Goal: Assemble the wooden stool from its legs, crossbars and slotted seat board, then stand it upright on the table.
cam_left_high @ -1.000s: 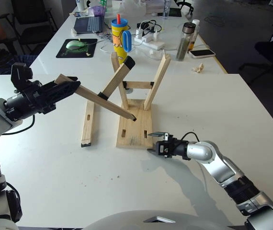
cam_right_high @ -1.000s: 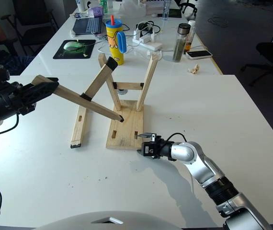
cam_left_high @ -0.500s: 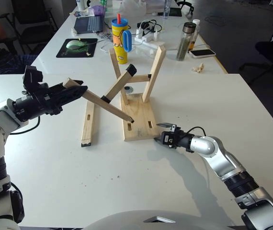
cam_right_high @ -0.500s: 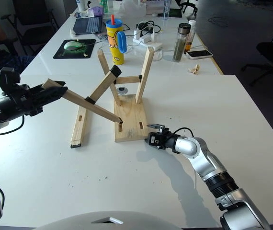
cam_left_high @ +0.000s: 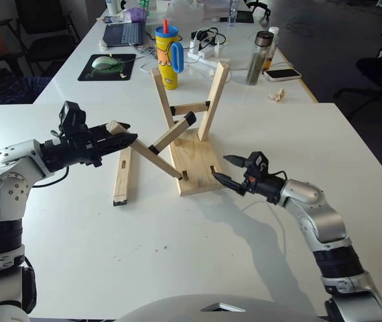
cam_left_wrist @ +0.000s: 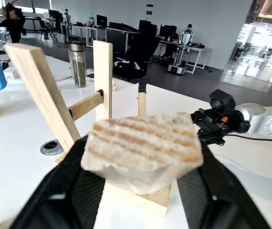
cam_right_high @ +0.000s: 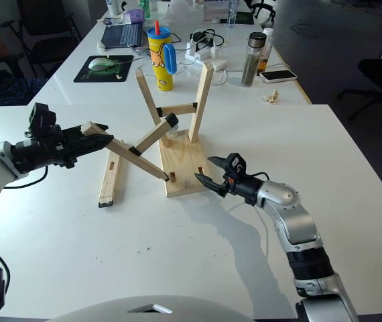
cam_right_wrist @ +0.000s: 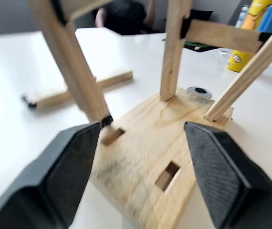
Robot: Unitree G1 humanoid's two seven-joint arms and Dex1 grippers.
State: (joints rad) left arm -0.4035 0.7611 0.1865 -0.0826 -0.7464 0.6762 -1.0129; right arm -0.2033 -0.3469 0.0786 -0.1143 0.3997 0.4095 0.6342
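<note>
With the left gripper (cam_left_high: 125, 137) clamped on the leg (cam_left_high: 156, 157) whose tip sits just beside a slot (cam_right_wrist: 111, 136) in the seat board (cam_left_high: 201, 161) flat on the table (cam_left_high: 311, 134), I'd brace the board with the wide-open right gripper (cam_left_high: 219, 168) and tilt the leg upright before pushing.

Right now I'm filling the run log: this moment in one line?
left gripper: shut on leg frame | right gripper: open by seat board | assembly: unfinished

Head eyes look down; both wrist cameras closely face stool (cam_right_wrist: 145, 157).
</note>
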